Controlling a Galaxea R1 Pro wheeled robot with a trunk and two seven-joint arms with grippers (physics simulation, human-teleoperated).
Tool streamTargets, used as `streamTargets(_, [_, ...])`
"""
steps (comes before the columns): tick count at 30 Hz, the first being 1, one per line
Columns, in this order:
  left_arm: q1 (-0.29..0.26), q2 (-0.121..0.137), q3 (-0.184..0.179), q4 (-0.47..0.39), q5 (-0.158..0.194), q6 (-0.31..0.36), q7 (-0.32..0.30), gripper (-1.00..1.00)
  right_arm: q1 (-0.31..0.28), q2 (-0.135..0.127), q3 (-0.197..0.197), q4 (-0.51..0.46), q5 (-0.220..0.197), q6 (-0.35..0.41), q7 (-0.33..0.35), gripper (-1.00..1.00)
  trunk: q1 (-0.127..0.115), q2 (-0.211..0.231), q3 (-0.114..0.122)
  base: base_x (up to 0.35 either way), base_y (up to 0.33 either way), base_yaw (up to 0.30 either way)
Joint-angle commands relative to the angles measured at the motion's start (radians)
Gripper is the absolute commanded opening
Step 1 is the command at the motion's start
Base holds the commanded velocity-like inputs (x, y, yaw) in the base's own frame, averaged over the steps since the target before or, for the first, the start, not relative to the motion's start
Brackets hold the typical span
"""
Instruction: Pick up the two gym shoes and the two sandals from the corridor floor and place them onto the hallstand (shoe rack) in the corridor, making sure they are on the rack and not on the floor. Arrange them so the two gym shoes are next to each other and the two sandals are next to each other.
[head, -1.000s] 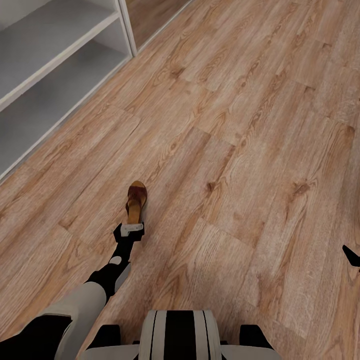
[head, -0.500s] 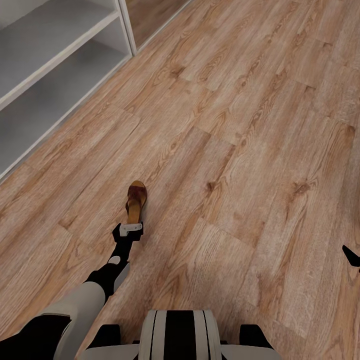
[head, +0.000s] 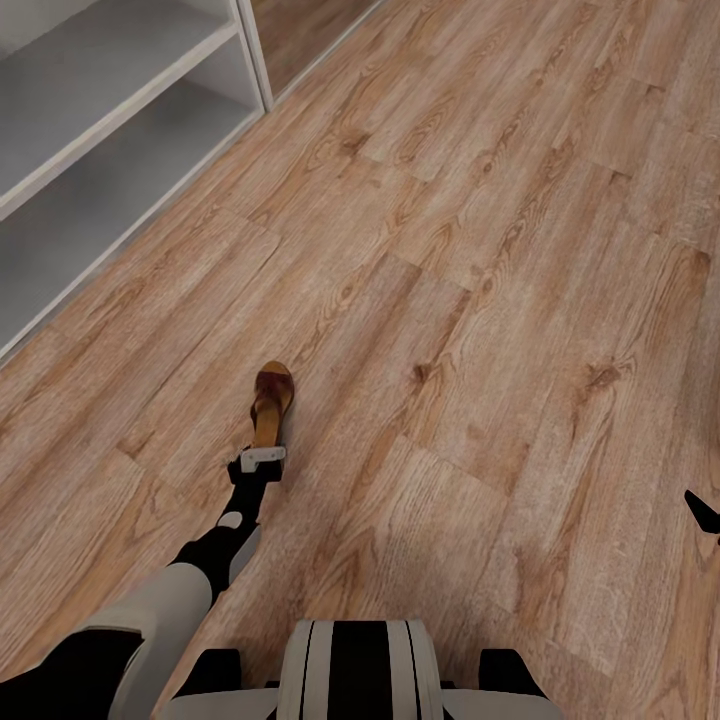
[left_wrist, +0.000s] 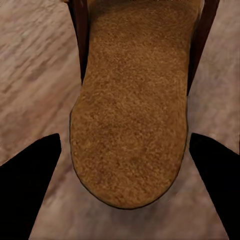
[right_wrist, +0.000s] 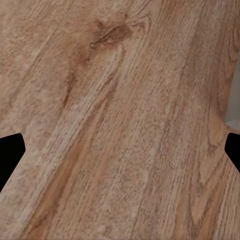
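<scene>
The corridor floor (head: 470, 300), light brown wood-grain planks, takes up most of the head view. At that view's upper left stands the hallstand (head: 110, 110), a grey-white unit with two open shelf levels, both bare where they show.

The robot's trunk (head: 358, 668) sits at the lower edge of the head view, and the left arm (head: 195, 575) reaches forward from it, low over the planks.

One sandal (head: 271, 403) lies flat on the floor well apart from the hallstand, its dark brown strap at the far end and its tan heel end toward the robot.

The left gripper (head: 262, 458) sits right at that heel end. In the left wrist view the tan footbed (left_wrist: 132, 110) lies between the two dark fingers (left_wrist: 25, 180), which stand spread wide to either side of the heel without touching it.

The right gripper (right_wrist: 120, 150) hangs over bare planks, its fingertips (right_wrist: 9, 152) far apart at the sides of the right wrist view, holding nothing; a dark tip of it (head: 703, 510) shows at the head view's right edge.
</scene>
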Motion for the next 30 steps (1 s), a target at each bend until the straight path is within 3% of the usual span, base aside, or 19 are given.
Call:
streamTargets(1, [-0.001,0.0,0.001,0.0,0.001,0.0,0.0,-1.0,0.0,0.0,0.0,0.0,0.0,0.0,0.0,1.0,0.0,0.0,0.0,0.0,0.0,0.0])
streamTargets(24, [-0.006,0.0,0.001,-0.001,0.003,0.002,0.0,-1.0,0.001,-0.001,0.0,-0.001,0.0,0.0,0.001,1.0,0.0,0.0,0.0,0.0,0.0,0.0])
streamTargets(30, [-0.007,-0.031,-0.004,-0.056,0.001,0.024,-0.036,-1.0,0.001,-0.001,0.0,0.0,0.0,0.0,0.001,1.0,0.0,0.0,0.0,0.0,0.0,0.0])
